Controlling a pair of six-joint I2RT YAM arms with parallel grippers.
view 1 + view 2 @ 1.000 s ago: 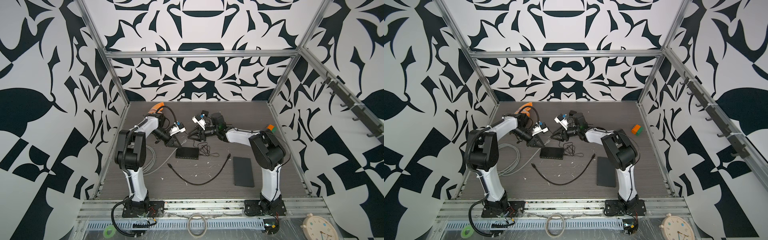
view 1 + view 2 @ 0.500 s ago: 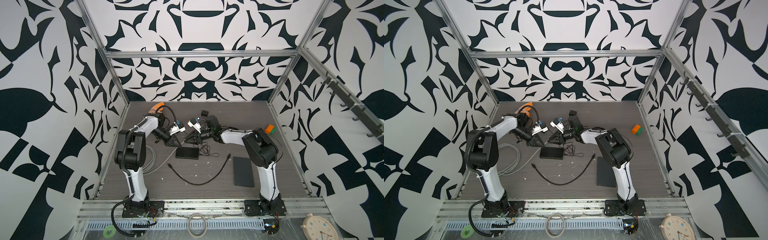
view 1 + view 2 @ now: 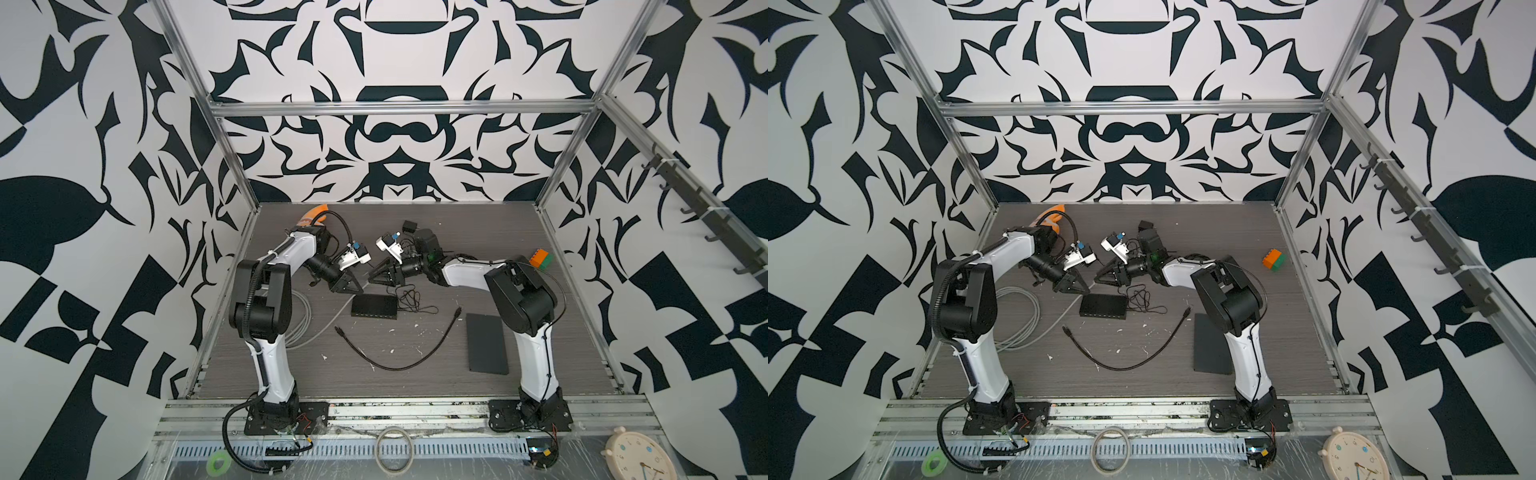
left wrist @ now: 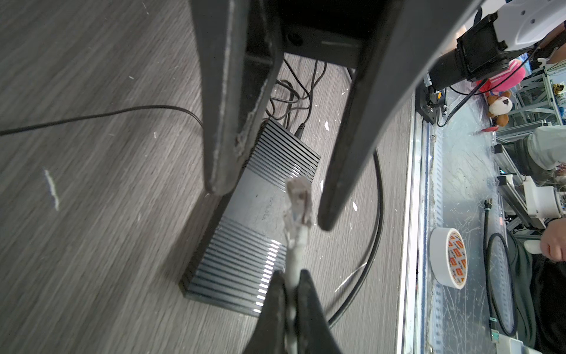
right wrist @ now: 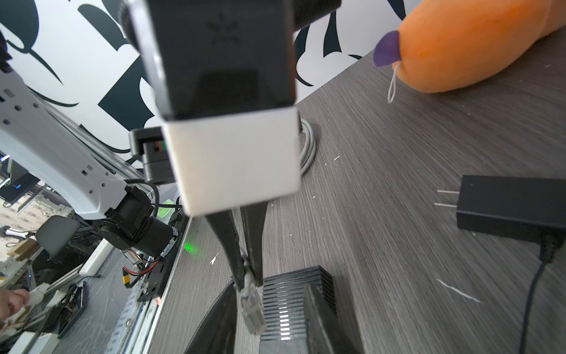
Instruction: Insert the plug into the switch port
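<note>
The black ribbed switch (image 3: 374,306) (image 3: 1104,306) lies flat mid-table. My left gripper (image 4: 290,274) (image 3: 359,286) hovers just above its far left end, shut on the grey cable right behind the clear plug (image 4: 298,199) (image 5: 251,309). The plug sticks out past the fingertips, tilted over the switch (image 4: 245,245) (image 5: 294,294). Facing it, my right gripper (image 5: 271,286) (image 3: 374,277) is open. Its two fingers (image 4: 220,122) straddle the plug, which sits close beside one of them with a gap to the other. The switch's ports show in a row along its front edge.
A grey cable coil (image 3: 299,320) lies left of the switch, a thin black cord (image 3: 411,299) at its right. A black cable (image 3: 415,353) and flat black pad (image 3: 486,343) lie nearer the front. A power adapter (image 5: 508,205), orange plush (image 5: 474,43) and colour cube (image 3: 540,258) sit further back.
My right gripper has moved left toward the left gripper until its fingers sit around the plug, and its jaws have narrowed somewhat. The left arm has held still.
</note>
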